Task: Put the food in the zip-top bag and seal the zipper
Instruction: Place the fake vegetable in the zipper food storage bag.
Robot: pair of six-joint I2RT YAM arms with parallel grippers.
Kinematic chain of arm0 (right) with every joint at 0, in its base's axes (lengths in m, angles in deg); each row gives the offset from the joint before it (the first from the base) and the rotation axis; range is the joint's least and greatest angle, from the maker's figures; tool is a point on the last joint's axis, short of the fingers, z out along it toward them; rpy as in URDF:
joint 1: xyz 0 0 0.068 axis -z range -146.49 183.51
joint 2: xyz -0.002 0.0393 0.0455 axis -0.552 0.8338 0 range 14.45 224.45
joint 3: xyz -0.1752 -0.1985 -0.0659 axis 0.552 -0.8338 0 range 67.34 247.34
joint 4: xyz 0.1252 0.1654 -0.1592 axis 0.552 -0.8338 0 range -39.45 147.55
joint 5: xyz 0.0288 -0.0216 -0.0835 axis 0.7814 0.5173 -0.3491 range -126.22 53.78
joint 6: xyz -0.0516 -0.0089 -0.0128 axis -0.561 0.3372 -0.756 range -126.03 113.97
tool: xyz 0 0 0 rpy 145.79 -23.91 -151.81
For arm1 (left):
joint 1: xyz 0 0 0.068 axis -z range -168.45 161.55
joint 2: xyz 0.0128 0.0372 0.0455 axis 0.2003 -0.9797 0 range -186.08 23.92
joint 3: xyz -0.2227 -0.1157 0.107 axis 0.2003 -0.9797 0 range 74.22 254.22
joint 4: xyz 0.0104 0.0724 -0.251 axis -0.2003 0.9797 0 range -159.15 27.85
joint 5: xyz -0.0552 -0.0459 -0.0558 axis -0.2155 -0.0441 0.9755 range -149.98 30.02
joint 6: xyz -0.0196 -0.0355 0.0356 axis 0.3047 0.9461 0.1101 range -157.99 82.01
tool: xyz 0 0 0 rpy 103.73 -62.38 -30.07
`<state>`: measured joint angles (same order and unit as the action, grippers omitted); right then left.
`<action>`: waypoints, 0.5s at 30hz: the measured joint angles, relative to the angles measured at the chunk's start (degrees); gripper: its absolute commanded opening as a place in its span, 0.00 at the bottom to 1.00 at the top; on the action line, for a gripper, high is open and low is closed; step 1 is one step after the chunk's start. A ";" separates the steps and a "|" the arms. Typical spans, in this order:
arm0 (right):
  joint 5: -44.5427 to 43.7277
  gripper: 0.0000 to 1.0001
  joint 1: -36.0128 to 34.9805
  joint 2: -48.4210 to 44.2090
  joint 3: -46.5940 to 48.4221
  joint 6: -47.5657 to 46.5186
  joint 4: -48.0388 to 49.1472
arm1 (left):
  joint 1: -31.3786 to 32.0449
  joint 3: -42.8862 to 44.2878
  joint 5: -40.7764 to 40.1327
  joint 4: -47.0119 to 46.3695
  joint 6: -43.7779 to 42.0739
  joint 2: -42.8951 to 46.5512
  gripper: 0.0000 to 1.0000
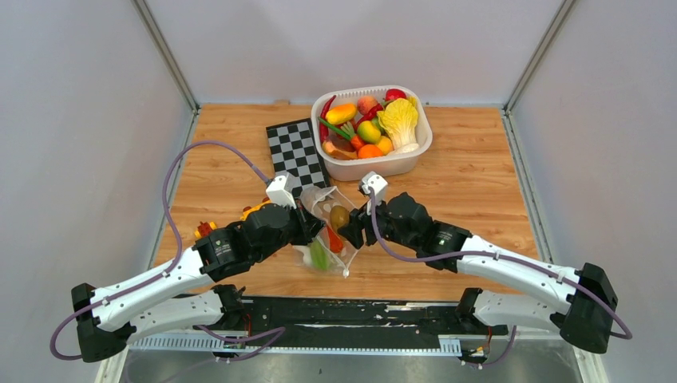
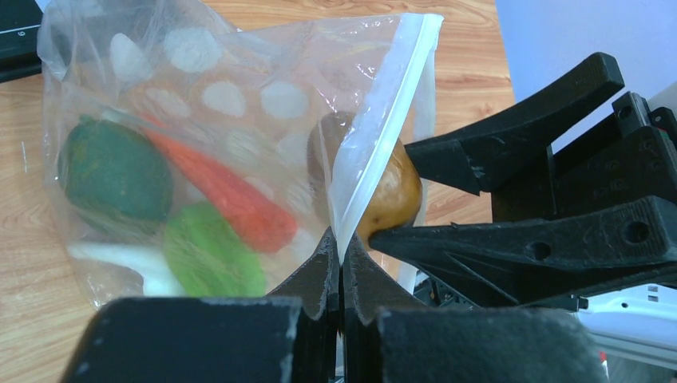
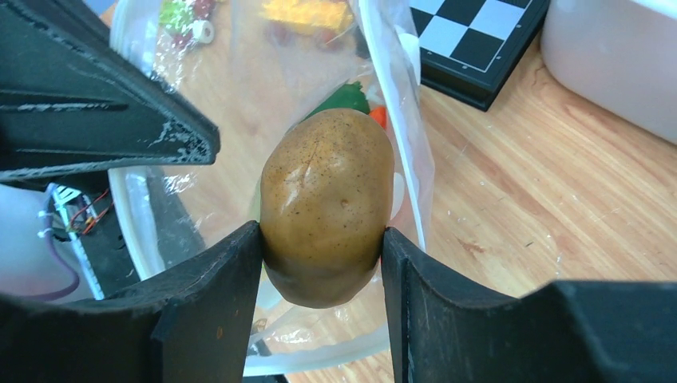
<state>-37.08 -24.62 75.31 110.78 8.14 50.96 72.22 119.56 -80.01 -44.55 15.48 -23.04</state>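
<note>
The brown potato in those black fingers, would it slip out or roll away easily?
Probably a bit slippery: the potato looks smooth and glossy, and the right fingers pinch only its lower sides. Its rounded egg shape would likely roll on the wooden table. It seems rigid: no dent where it's squeezed.
</note>
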 measured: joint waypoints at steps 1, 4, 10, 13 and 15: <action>-0.66 0.46 -0.17 0.57 0.28 -0.26 0.17 | 0.00 0.00 -0.02 0.00 0.00 0.00 0.00; -1.73 0.52 -0.55 2.27 1.22 -0.79 0.50 | 0.00 0.00 -0.02 0.00 0.00 0.00 0.00; -1.05 0.69 -1.09 3.98 2.36 -0.57 1.40 | 0.00 0.00 -0.15 0.00 0.00 0.00 0.00; 0.98 0.74 -1.09 3.39 2.29 0.02 3.41 | 0.00 0.00 -0.24 0.02 -0.02 0.00 0.00; 2.27 0.74 -1.09 2.19 1.99 0.31 4.92 | 0.00 0.00 -0.24 0.07 -0.02 0.00 0.00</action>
<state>-34.81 -25.71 77.50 112.76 8.45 55.87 72.22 119.56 -80.25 -44.49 15.46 -23.04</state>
